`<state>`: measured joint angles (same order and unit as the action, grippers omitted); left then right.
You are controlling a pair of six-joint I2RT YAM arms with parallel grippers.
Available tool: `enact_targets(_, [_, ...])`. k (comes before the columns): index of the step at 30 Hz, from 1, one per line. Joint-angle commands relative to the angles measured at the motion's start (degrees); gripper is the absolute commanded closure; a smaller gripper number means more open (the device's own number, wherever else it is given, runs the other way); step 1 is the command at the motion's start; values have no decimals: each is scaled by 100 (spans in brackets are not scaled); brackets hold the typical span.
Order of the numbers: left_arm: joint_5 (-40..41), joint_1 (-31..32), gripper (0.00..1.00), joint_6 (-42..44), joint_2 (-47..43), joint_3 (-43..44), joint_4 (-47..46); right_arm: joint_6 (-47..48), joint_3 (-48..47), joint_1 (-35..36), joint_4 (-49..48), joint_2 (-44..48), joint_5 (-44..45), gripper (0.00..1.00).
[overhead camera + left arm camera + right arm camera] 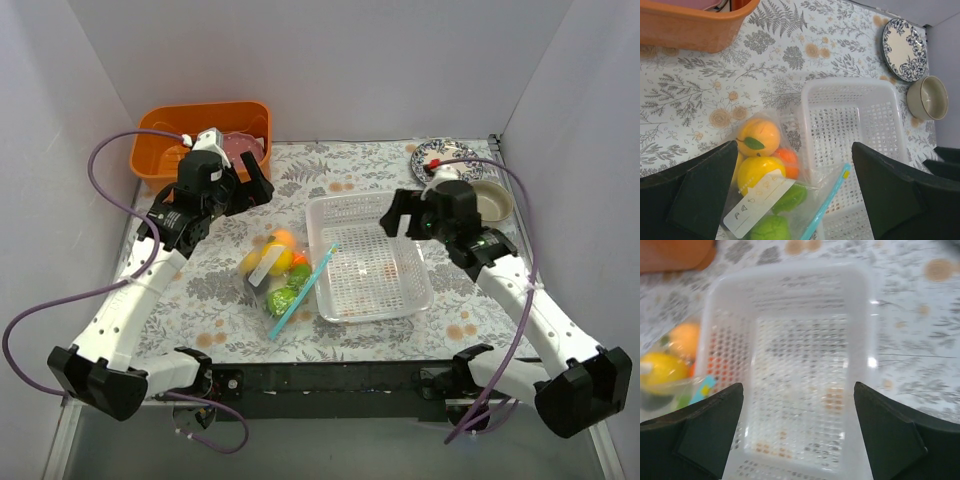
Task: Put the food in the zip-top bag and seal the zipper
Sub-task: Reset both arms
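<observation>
The zip-top bag, clear with a white label, lies flat below the left hand. The food, yellow, orange and green pieces, is inside. The teal zipper runs diagonally along the mouth.

The zip-top bag holding food lies beside the white basket.

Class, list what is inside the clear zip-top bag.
Inside the zip-top bag: a yellow-orange fruit, two yellow pieces, an orange piece, two green pieces. The white label covers anything beneath it.
</observation>
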<state>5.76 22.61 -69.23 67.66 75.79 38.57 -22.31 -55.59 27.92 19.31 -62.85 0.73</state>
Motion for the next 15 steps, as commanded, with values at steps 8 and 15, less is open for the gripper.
enact_targets(8, [111, -64, 2, -20, 257, 279, 178, 974, 241, -2405, 477, -7, -714, 2])
enact_targets(15, [188, -90, 2, -38, 476, 269, 221, 833, 330, -2985, 275, -175, -926, 2])
